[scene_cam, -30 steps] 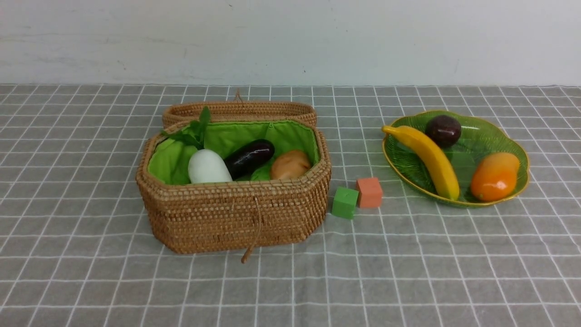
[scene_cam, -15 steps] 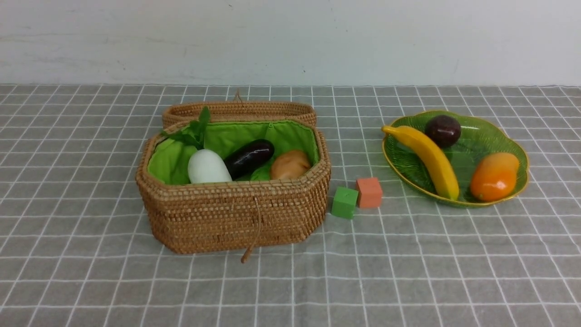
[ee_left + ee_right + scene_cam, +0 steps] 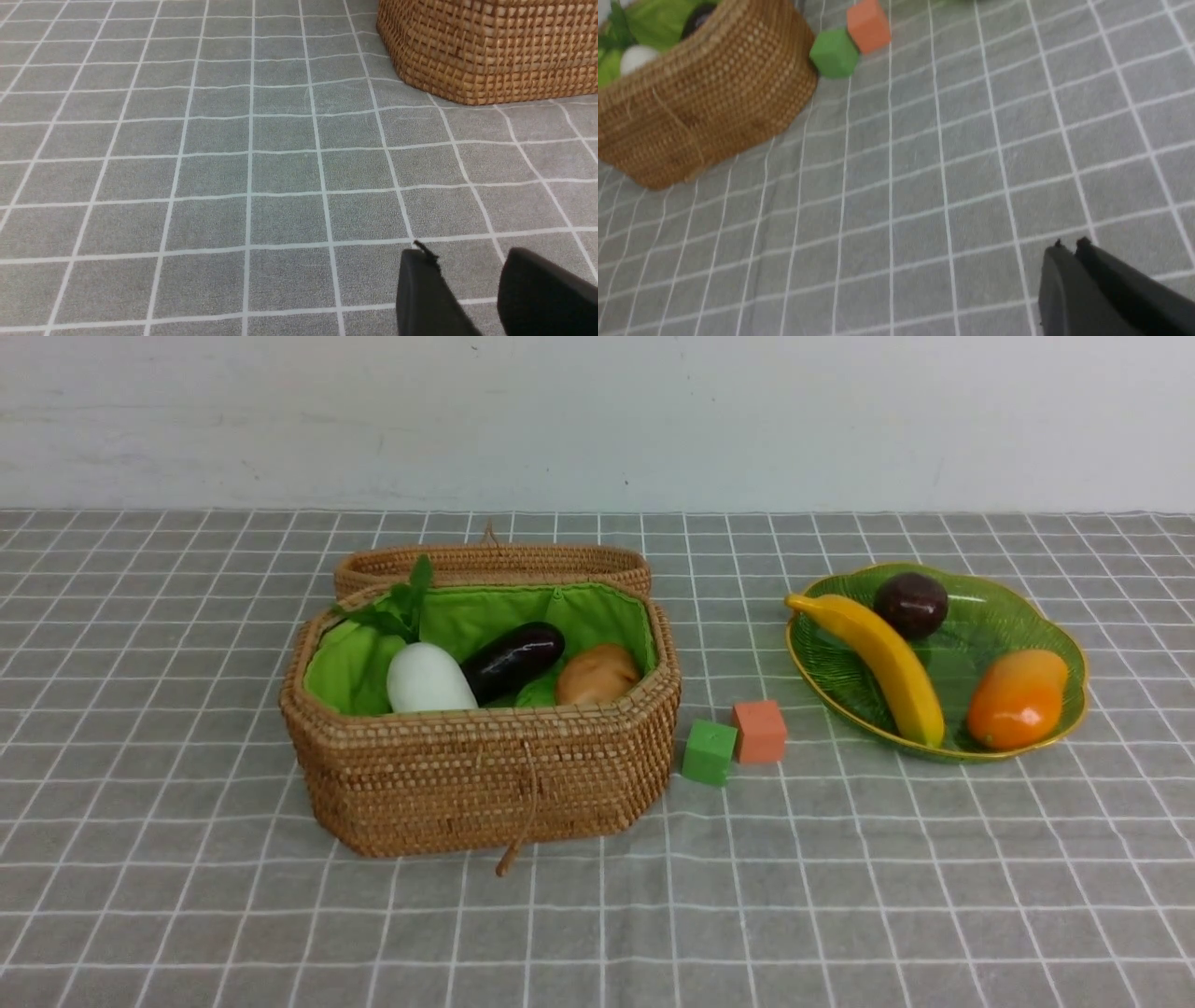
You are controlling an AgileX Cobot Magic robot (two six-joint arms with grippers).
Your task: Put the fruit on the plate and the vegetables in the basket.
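The open wicker basket (image 3: 485,784) holds a white radish (image 3: 428,679), a dark purple eggplant (image 3: 513,658) and a brown potato (image 3: 597,674) on its green lining. On the green plate (image 3: 990,616) lie a banana (image 3: 887,663), a round dark purple fruit (image 3: 911,605) and an orange mango (image 3: 1018,698). Neither arm shows in the front view. My left gripper (image 3: 467,254) hovers open over bare cloth, short of the basket's corner (image 3: 490,46). Over the cloth in front of the plate, my right gripper (image 3: 1070,245) is shut on nothing.
A green cube (image 3: 709,752) and an orange cube (image 3: 760,731) sit touching on the grey checked tablecloth between basket and plate; both also show in the right wrist view, green cube (image 3: 835,52), orange cube (image 3: 868,25). The basket's lid (image 3: 495,562) rests behind it.
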